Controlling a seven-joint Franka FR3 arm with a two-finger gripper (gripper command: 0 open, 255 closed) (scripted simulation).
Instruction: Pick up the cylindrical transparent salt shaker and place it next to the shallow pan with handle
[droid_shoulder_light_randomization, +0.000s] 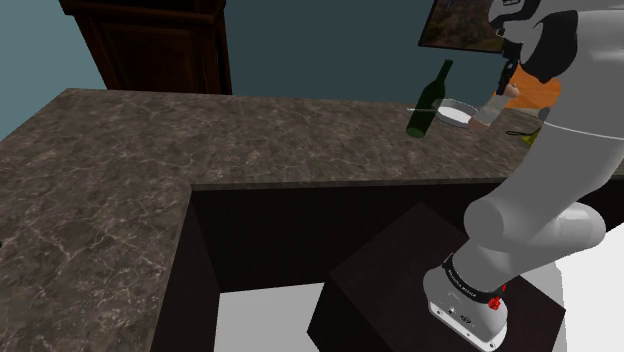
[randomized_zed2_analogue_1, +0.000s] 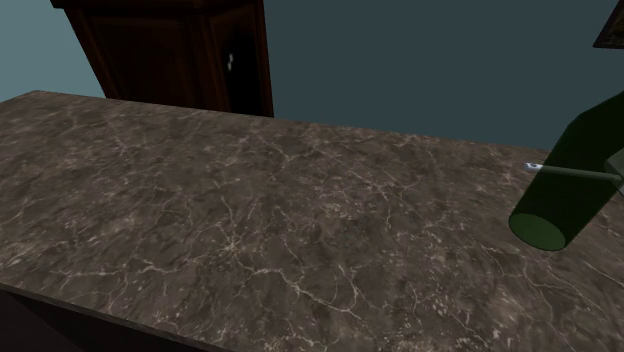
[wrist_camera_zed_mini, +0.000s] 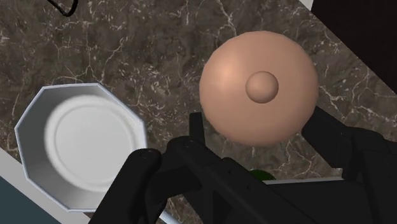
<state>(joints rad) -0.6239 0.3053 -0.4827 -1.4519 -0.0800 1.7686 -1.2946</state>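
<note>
1. As the tan-domed salt shaker (wrist_camera_zed_mini: 257, 89) has the gripper's open fingers around its top, it lies just beside the white pan (wrist_camera_zed_mini: 30, 137), on the marbled counter (wrist_camera_zed_mini: 159, 38).
2. Judged light, rigid, slippery, breakable.
3. Best hold: mid-body, below the cap.

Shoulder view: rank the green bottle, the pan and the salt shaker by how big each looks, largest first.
1. green bottle, the longest shape by far
2. pan, a wide, shallow white dish
3. salt shaker, the smallest, pinkish

They stand close together on the counter, so nearness to the camera hardly affects the order.
</note>
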